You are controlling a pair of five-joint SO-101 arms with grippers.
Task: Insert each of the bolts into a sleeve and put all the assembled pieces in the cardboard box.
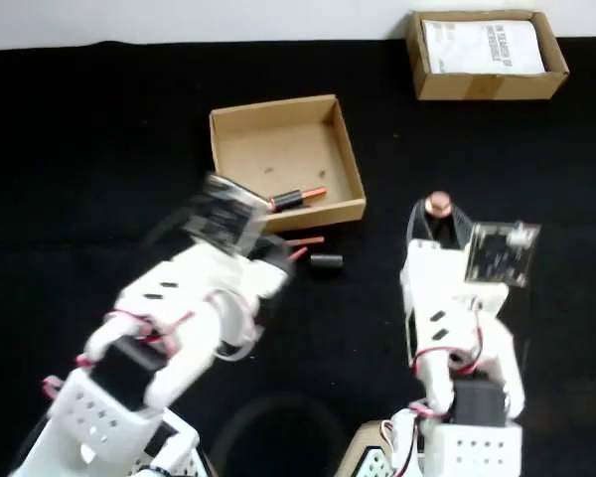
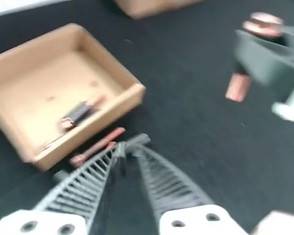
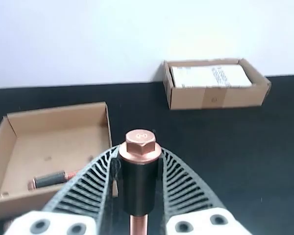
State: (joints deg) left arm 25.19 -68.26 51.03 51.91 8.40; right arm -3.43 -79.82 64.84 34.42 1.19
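Clamping bolt (image 3: 138, 142) in sleeve (image 3: 137, 188), your right gripper (image 3: 138, 157); your left gripper (image 2: 130, 146) fingers together, near cardboard box (image 2: 103, 120).

I see black table (image 1: 79, 129) stretching back, plain white wall (image 3: 88, 39) behind far edge, even light.
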